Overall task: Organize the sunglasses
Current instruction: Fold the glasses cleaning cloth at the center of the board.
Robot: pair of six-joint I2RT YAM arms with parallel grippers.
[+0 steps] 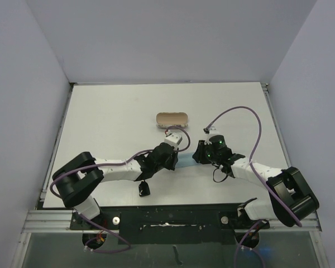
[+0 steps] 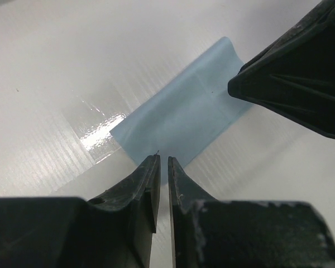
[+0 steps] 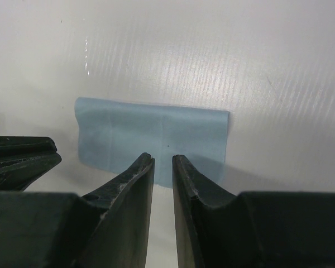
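Left gripper (image 2: pixel 163 159): fingers narrowly apart, thin slit, tips over near edge of light blue cloth (image 2: pixel 178 117). Right gripper (image 3: pixel 163 157): fingers slightly apart too, tips at cloth's opposite edge, facing left gripper. Sunglasses (image 1: pixel 144 190): small black shape behind left gripper, beside its forearm. Beige case (image 1: pixel 173 118) ahead of both grippers.

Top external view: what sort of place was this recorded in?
Most likely a lab robot test cell: a white table boxed in by plain grey wall panels, with the left arm and right arm bolted to a metal frame at its near edge.
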